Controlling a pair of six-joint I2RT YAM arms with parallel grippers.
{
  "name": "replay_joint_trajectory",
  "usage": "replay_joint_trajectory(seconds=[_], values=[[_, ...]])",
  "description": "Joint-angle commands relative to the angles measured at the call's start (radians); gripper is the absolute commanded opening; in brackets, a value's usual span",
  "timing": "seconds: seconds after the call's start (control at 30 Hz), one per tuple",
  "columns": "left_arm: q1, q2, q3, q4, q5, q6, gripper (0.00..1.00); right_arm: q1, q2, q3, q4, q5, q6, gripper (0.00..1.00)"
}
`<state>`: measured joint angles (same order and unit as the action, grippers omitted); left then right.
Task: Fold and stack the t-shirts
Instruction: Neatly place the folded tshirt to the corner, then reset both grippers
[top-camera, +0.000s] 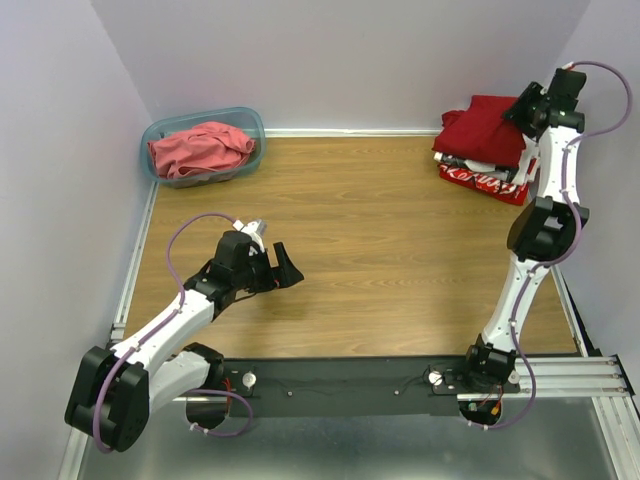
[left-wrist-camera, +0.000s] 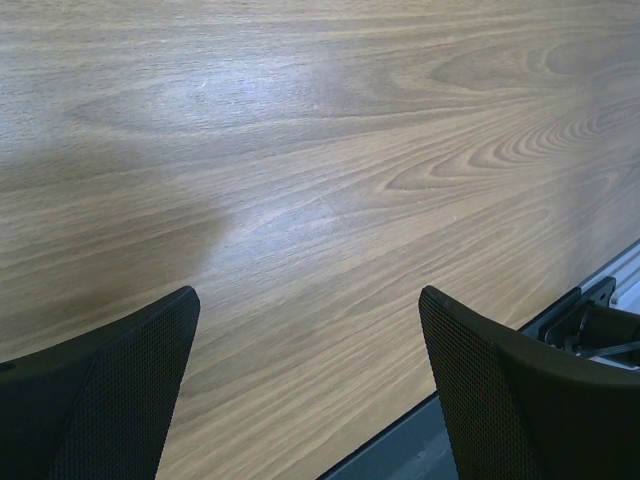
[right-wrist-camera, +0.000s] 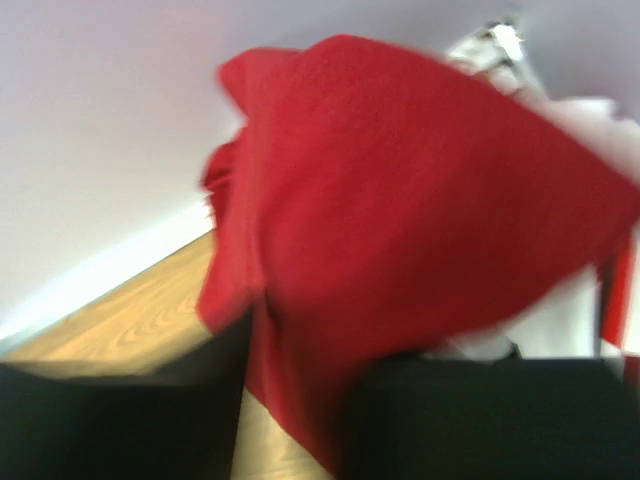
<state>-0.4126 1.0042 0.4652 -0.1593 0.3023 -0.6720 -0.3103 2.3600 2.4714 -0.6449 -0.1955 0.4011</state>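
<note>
1. At the left gripper: spread wide, grasping nothing, with both mesh-textured fingers low over the wood grain of the counter.
2. From above: near the front left of the counter, pointing right, well apart from every shirt.
3. At the right gripper: up against the deep red t-shirt, with cloth hanging between the dark fingers. Too blurred to tell whether clenched on it or released.
4. From above: stretched to the far right corner, with the right gripper at the top of the stack.
5. In that stack: deep red t-shirt on top, rumpled and partly lifted. Under it the white t-shirt with black prints, and lowest the red t-shirt with white lettering, lying on the counter close to the right wall.
6. In the far left corner: the coral-red t-shirt crumpled inside the teal tub, well apart from the stack.
</note>
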Motion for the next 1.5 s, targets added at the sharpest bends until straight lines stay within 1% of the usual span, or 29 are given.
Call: replay_joint_trajectory(seconds=[0.0,0.03,0.1,0.13,0.2,0.27,0.43,0.57,0.6,0.63,0.67,0.7,0.8,0.83,0.9,0.93,0.97,1.0,1.03,1.1,1.13,1.17,1.2,1.23,1.3,1.33,1.4,1.43,1.47], values=[[0.006,-0.01,0.003,0.007,-0.012,0.005,0.98,-0.009,-0.117,-0.055,0.021,0.216,-0.018,0.76],[0.006,-0.012,0.003,0.007,-0.015,0.008,0.98,-0.009,-0.137,-0.075,0.021,0.255,-0.013,1.0],[0.006,-0.009,0.004,0.009,-0.015,0.008,0.98,-0.009,-0.197,-0.101,0.019,0.321,0.005,1.0],[0.006,-0.01,0.004,0.009,-0.014,0.009,0.98,-0.009,-0.218,-0.139,0.021,0.361,0.021,1.0],[0.006,-0.004,0.007,0.014,-0.015,0.012,0.98,-0.009,-0.289,-0.205,0.022,0.509,0.068,1.0],[0.006,-0.001,0.013,0.012,-0.017,0.023,0.98,-0.01,-0.339,-0.25,0.022,0.553,0.111,1.0],[0.006,-0.028,0.041,0.006,-0.057,0.032,0.98,-0.009,-0.467,-0.379,0.022,0.565,0.12,1.0],[0.006,-0.075,0.059,-0.009,-0.1,0.029,0.98,-0.007,-0.588,-0.54,0.034,0.538,0.108,1.0],[0.006,-0.085,0.062,-0.019,-0.11,0.029,0.98,-0.006,-0.619,-0.63,0.045,0.524,0.101,1.0],[0.006,-0.105,0.07,-0.025,-0.138,0.028,0.98,-0.003,-0.648,-0.675,0.072,0.507,0.094,1.0],[0.006,-0.117,0.075,-0.031,-0.152,0.028,0.98,0.002,-0.722,-0.728,0.088,0.501,0.085,1.0],[0.006,-0.137,0.082,-0.045,-0.181,0.029,0.98,0.011,-0.755,-0.824,0.124,0.472,0.079,1.0],[0.006,-0.171,0.096,-0.077,-0.23,0.028,0.98,0.043,-0.896,-0.963,0.171,0.444,0.059,1.0],[0.006,-0.191,0.107,-0.086,-0.265,0.028,0.98,0.081,-0.925,-1.041,0.188,0.438,0.051,1.0],[0.006,-0.207,0.116,-0.109,-0.293,0.032,0.98,0.132,-1.003,-1.112,0.191,0.442,0.039,1.0],[0.006,-0.216,0.124,-0.117,-0.336,0.032,0.98,0.189,-1.024,-1.143,0.192,0.449,0.038,1.0],[0.006,-0.231,0.133,-0.123,-0.348,0.032,0.98,0.221,-1.048,-1.207,0.195,0.464,0.039,1.0],[0.006,-0.237,0.136,-0.123,-0.35,0.035,0.98,0.247,-1.067,-1.236,0.195,0.465,0.044,1.0],[0.006,-0.242,0.138,-0.121,-0.354,0.04,0.98,0.304,-1.103,-1.262,0.195,0.462,0.05,1.0],[0.006,-0.262,0.148,-0.123,-0.365,0.045,0.98,0.367,-1.139,-1.353,0.195,0.456,0.088,1.0],[0.006,-0.269,0.15,-0.126,-0.379,0.049,0.98,0.438,-1.175,-1.387,0.195,0.458,0.1,1.0],[0.006,-0.286,0.154,-0.128,-0.387,0.052,0.98,0.477,-1.189,-1.442,0.197,0.468,0.131,1.0],[0.006,-0.294,0.156,-0.129,-0.394,0.054,0.99,0.517,-1.203,-1.471,0.198,0.479,0.145,1.0],[0.006,-0.312,0.159,-0.129,-0.403,0.058,0.98,0.59,-1.219,-1.496,0.2,0.493,0.162,1.0],[0.006,-0.331,0.159,-0.126,-0.411,0.064,0.98,0.669,-1.226,-1.54,0.202,0.516,0.199,1.0],[0.006,-0.348,0.162,-0.126,-0.417,0.074,0.98,0.747,-1.225,-1.569,0.203,0.531,0.206,1.0],[0.006,-0.358,0.168,-0.126,-0.427,0.08,0.98,0.824,-1.21,-1.589,0.203,0.582,0.226,1.0],[0.006,-0.365,0.177,-0.134,-0.439,0.086,0.98,0.882,-1.2,-1.603,0.202,0.605,0.234,1.0],[0.006,-0.368,0.181,-0.137,-0.445,0.088,0.98,0.902,-1.196,-1.608,0.202,0.613,0.242,1.0]])
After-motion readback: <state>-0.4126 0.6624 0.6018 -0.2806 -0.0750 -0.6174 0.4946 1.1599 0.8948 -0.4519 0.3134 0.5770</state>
